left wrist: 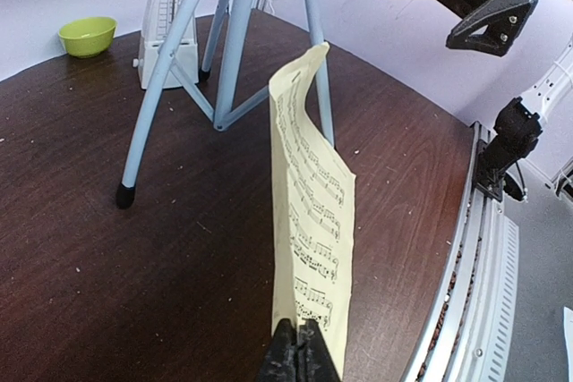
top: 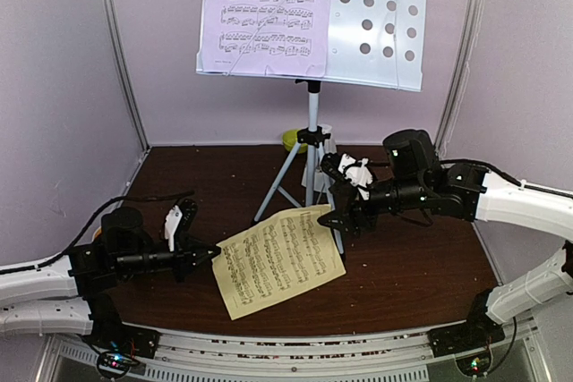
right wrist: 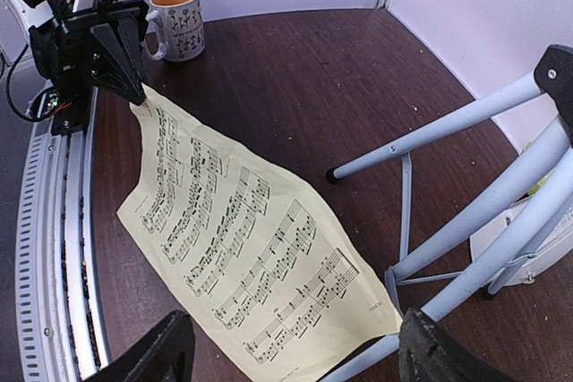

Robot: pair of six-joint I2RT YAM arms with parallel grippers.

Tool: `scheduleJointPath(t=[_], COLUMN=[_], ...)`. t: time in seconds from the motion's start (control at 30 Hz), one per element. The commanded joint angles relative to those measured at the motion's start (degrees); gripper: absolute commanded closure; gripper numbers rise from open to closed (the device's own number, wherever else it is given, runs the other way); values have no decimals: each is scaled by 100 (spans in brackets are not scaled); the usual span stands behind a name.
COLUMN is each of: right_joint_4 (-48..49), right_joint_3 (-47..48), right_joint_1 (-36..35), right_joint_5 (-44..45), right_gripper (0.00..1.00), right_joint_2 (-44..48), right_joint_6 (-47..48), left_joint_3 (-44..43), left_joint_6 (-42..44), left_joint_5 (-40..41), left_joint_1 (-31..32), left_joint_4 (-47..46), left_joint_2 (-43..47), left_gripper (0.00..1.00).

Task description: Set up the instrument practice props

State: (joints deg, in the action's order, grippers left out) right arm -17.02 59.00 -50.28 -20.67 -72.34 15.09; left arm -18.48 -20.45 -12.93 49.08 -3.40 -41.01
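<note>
Big dark desk [top: 412,266] first, and the music stand [top: 380,20] rises from the back of it, silver tripod legs splayed on the wood and the perforated tray up high. The lavender page [top: 264,11] sits on the left half of that tray; the right half shows bare holes. Down in front, the yellow page [top: 279,258] lies slantwise between the two arms, its right end close to a tripod leg. The right tool [right wrist: 295,328] hangs over that end with its fingers spread wide and nothing between them but air and paper below. The left tool [left wrist: 300,355] is clenched hard on the page's left corner, which is raised off the wood. The white metronome [left wrist: 170,29] stands just behind the tripod. A mug [right wrist: 177,22] with an orange inside sits beyond the left arm. The green bowl [left wrist: 88,35] rests near the back wall, just beside the metronome.
</note>
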Motion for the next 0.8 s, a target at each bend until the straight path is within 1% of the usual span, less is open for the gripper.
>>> scheduleJointPath(t=[0.0, 0.07, 0.23, 0.4, 0.5, 0.77], right_joint_4=[23, 20, -275, -607, -700, -982], right_joint_3=[88, 82, 361, 764, 951, 1446], right_joint_1=[-29, -32, -31, -26, -33, -28], right_joint_5=[134, 230, 859, 1067, 1035, 606], right_gripper=[21, 21, 21, 20, 20, 20], right_joint_2=[95, 110, 90, -184, -322, -739], right_joint_6=[54, 130, 650, 958, 1061, 1372], left_joint_3=[-117, -112, -112, -103, -103, -103], left_joint_6=[89, 85, 72, 76, 76, 67], left_joint_5=[-96, -102, -139, -164, -187, -210], left_joint_1=[23, 23, 31, 31, 40, 40], left_joint_4=[-330, -347, -369, -396, -403, -424], left_joint_2=[118, 135, 163, 166, 138, 102], left_gripper=[100, 100, 100, 100, 100, 100])
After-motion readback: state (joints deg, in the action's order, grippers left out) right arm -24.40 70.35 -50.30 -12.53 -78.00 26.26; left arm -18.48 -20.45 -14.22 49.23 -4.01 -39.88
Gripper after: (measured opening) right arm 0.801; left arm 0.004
